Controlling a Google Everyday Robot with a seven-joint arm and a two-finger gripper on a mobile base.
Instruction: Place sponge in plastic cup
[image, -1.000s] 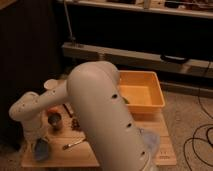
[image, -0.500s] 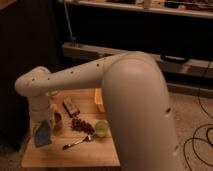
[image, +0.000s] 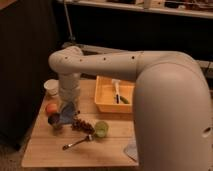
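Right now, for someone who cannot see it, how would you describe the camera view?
A large white robot arm reaches down over a wooden table, its tool shut on a blue-grey sponge, a little way from a light green plastic cup. Around them lie a spoon, a dark metal cup, a white cup and a yellow tray.

Pale matt wood bench (image: 45, 150). The arm (image: 115, 65) has a smooth, faintly glossy white plastic shell. Its tool (image: 68, 105), low at the left over the bench, pinches the matt sponge (image: 67, 114). The plastic cup (image: 101, 129) is translucent, the tray (image: 102, 107) smooth yellow plastic, the utensil (image: 75, 144) shiny metal.
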